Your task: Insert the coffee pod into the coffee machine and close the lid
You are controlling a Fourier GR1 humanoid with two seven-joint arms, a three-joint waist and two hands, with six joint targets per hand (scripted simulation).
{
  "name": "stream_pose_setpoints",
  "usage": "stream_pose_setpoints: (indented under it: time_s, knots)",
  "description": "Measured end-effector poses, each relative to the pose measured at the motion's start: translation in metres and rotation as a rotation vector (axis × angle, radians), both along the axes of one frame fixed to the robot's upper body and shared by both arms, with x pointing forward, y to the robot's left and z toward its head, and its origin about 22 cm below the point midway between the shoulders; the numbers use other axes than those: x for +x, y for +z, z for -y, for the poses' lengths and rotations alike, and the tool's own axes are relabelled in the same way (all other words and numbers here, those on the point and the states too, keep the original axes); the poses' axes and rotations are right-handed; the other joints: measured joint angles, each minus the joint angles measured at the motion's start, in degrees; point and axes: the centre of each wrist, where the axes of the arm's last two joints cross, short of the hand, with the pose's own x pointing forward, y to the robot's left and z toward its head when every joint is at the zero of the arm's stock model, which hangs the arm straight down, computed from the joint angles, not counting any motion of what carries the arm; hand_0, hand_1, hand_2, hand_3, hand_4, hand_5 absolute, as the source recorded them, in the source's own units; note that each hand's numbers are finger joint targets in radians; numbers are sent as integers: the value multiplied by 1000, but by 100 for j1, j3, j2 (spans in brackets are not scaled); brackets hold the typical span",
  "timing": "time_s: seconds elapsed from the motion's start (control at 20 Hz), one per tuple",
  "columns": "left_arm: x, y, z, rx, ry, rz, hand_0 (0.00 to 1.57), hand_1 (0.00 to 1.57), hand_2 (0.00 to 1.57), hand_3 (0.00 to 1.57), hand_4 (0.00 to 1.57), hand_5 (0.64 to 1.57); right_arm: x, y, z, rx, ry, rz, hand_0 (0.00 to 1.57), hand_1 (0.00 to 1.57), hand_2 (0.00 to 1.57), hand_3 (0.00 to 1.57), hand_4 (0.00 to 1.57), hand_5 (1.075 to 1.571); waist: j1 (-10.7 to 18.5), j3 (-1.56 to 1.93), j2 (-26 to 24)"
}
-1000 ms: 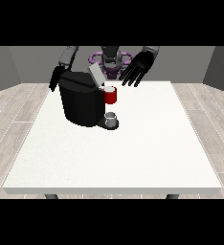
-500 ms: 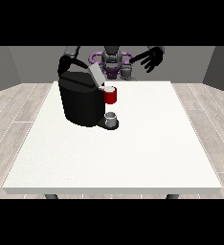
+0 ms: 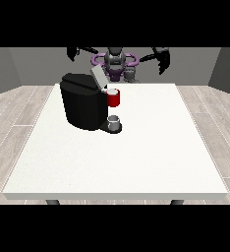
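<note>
The black coffee machine (image 3: 83,106) stands on the left half of the white table (image 3: 136,157). Its grey lid (image 3: 98,77) is tilted up and open. At its front is a red holder (image 3: 114,99) with the pale pod top (image 3: 112,91) showing in it, and a small grey cup (image 3: 114,121) stands on the drip tray below. Both hands are raised high by the robot's shoulders, well away from the machine. The hand at the view's left (image 3: 72,52) is above and behind the machine. The hand at the view's right (image 3: 161,58) hangs with relaxed fingers and holds nothing.
The robot's torso (image 3: 115,63), with a purple ring around it, stands behind the table's far edge. Wooden floor surrounds the table on both sides. The table's near edge (image 3: 115,196) runs along the bottom.
Both hands have lifted, and the one at the view's right has swung outward from the machine. The hand at the view's left has left the machine's side. The lid stays tilted up.
</note>
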Motion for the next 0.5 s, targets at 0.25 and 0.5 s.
stream_pose_setpoints:
  time_s: [0.25, 0.5]
  knots:
    - [-10, -1, 2, -44, 21, -16, 0, 0, 0, 0, 368, 1571, 11, 16, 12, -23, -3, 5, 0, 0, 0, 0, 0, 1571, 211, 3, 14]
    - [-14, 4, 13, -77, 7, 8, 0, 0, 0, 0, 360, 1571, 32, 30, 27, 15, -42, -1, 0, 0, 0, 0, 0, 1571, 479, 4, 259]
